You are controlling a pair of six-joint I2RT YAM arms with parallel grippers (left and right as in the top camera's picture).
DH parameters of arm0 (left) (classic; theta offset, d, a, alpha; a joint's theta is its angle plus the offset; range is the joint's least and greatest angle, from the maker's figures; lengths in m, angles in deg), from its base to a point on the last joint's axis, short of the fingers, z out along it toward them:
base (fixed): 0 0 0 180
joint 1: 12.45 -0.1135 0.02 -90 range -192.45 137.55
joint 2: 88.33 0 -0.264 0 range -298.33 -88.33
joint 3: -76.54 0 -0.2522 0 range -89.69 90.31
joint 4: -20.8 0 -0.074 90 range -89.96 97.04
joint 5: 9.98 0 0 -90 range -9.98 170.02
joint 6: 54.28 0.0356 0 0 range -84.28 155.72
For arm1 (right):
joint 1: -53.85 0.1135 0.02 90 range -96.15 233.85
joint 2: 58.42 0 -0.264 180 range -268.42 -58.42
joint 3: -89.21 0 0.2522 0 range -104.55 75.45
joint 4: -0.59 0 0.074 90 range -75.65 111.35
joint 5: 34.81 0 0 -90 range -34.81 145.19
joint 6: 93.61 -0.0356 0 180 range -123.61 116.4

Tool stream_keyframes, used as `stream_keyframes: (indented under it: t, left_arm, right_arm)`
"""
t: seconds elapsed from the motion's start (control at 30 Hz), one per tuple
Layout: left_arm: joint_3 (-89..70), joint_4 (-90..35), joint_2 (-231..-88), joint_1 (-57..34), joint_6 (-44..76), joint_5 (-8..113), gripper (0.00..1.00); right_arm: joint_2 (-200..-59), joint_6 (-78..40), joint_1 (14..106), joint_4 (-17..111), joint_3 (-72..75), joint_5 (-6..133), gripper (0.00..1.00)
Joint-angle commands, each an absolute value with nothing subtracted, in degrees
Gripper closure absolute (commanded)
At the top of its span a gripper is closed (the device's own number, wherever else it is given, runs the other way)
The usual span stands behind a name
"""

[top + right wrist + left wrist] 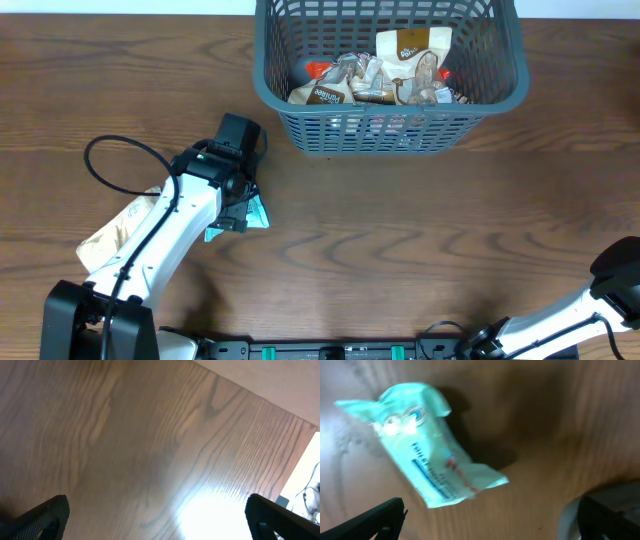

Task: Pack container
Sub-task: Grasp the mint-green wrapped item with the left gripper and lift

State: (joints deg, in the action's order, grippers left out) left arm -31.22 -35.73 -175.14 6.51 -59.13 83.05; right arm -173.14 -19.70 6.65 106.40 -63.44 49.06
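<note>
Overhead, the left pincer [233,207] is poised open over a teal packet [258,213], left of centre, destined for the container [390,128]; the right pincer [155,520] is seen open in its wrist view, idle.

The container [390,130] runs off the overhead view's 12 o'clock edge, far rim unseen. The snack packets [375,75] inside are too small to count or read. The left gripper [238,205] covers most of the teal packet [260,214], whose print blurs in the wrist view. A beige packet [95,248] lies half under the left arm [150,245]. The right arm [560,318] is cropped at 4 o'clock; the right gripper's fingertips are out of frame.
</note>
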Motion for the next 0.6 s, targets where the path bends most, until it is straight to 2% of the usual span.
stream_keyframes:
  t: [0.0,0.33,0.57]
  left_arm:
    - [-31.37,-35.51,-175.14,6.47,-57.33,86.67,0.01]
    - [-34.45,-38.92,-175.16,6.49,-68.2,86.94,0.01]
    - [-38.25,-34.52,-175.16,6.49,-68.35,86.96,0.01]
  right_arm:
    - [-172.88,-20.29,6.04,106.88,-63.15,49.3,0.01]
    - [-172.88,-20.29,6.04,106.97,-63.15,49.48,0.01]
    - [-172.88,-20.29,6.04,107.03,-63.15,49.7,0.01]
